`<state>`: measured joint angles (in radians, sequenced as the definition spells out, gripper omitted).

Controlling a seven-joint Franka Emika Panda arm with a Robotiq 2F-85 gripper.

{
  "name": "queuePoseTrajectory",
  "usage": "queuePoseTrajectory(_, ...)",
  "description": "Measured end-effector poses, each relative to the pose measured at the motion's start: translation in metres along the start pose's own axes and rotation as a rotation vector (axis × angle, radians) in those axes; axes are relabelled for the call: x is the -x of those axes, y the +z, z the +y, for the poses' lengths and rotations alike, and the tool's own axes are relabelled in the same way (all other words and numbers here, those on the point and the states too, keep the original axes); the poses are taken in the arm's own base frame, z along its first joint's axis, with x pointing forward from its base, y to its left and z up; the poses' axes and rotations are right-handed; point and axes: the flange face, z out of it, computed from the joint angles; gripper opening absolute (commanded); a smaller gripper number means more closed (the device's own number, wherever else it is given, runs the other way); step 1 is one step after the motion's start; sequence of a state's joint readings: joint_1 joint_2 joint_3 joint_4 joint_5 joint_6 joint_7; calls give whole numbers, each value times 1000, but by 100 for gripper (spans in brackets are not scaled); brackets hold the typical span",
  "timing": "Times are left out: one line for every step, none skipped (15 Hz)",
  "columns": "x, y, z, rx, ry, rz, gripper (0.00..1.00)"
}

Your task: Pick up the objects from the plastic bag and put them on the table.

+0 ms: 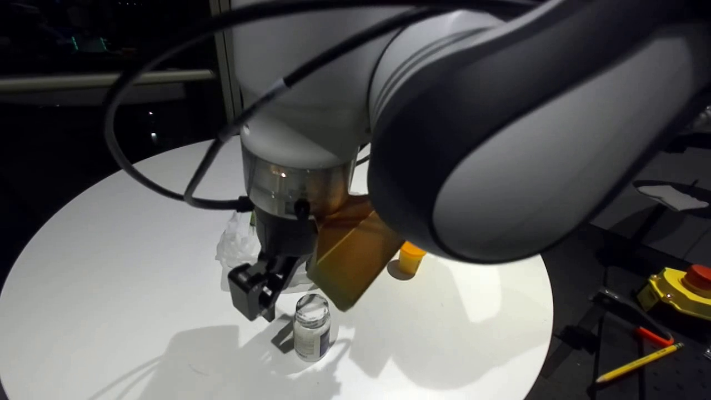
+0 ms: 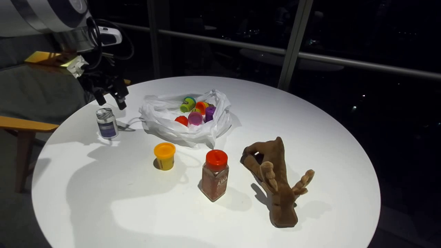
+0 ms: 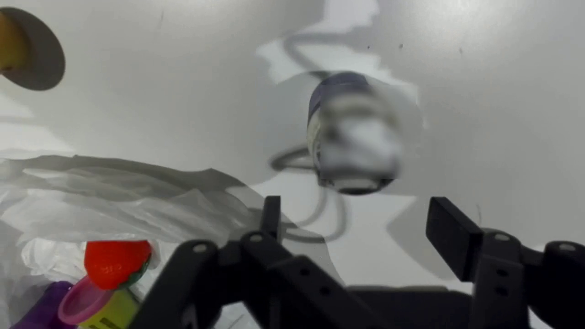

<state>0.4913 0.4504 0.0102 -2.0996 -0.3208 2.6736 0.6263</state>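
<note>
Several toys [image 2: 195,118] sit in the plastic bag [image 2: 177,132], far on the table [image 2: 317,144] in an exterior view. Your gripper [image 2: 111,102] hangs wide and empty by the jar [image 2: 106,125] at left, whose placing seems finished; next you likely lift clear and reach right for another toy.

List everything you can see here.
round table: 1, white, centre
plastic bag: 1, whitish, on table
toy tubs: at least 4, green, orange, purple, yellow-pink, in bag
small toy: 1, red, in bag
orange-lidded tub: 1, yellow, beside bag
red-lidded spice jar: 1, reddish, on table
antlered plush: 1, brown, on table
labelled jar: 1, white, purple, on table
emergency-stop button: 1, red, yellow, off table
pencil: 1, yellow, off table
chair: 1, brown, beside table
gripper: 1, black, open above table
arm: 1, white, black, over table
</note>
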Motion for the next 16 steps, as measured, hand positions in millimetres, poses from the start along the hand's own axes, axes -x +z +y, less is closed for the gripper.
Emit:
queuePoseTrajectory(-9,-10,4,-9,19,20,100)
queuePoseTrajectory(-20,-22,10,-18,43,40,100)
queuePoseTrajectory(-30,-33,19,-22,69,57,100)
queuePoseTrajectory(-40,-43,30,-19,96,71,100)
queuePoseTrajectory(-50,-51,43,-12,123,79,100)
queuePoseTrajectory(-59,-54,57,-2,151,79,99)
queuePoseTrajectory(-66,-55,70,4,182,70,100)
queuePoseTrajectory(-71,-51,83,7,211,52,100)
queuePoseTrajectory(-76,-45,95,10,237,32,100)
queuePoseTrajectory(-81,-36,107,12,262,10,100)
queuePoseTrajectory(-86,-25,117,12,284,-10,100)
queuePoseTrajectory(-90,-14,126,11,302,-29,100)
queuePoseTrajectory(-93,-1,134,11,316,-50,100)
queuePoseTrajectory(-96,11,139,9,328,-74,100)
queuePoseTrajectory(-98,22,142,7,337,-97,100)
queuePoseTrajectory(-100,34,144,7,346,-121,100)
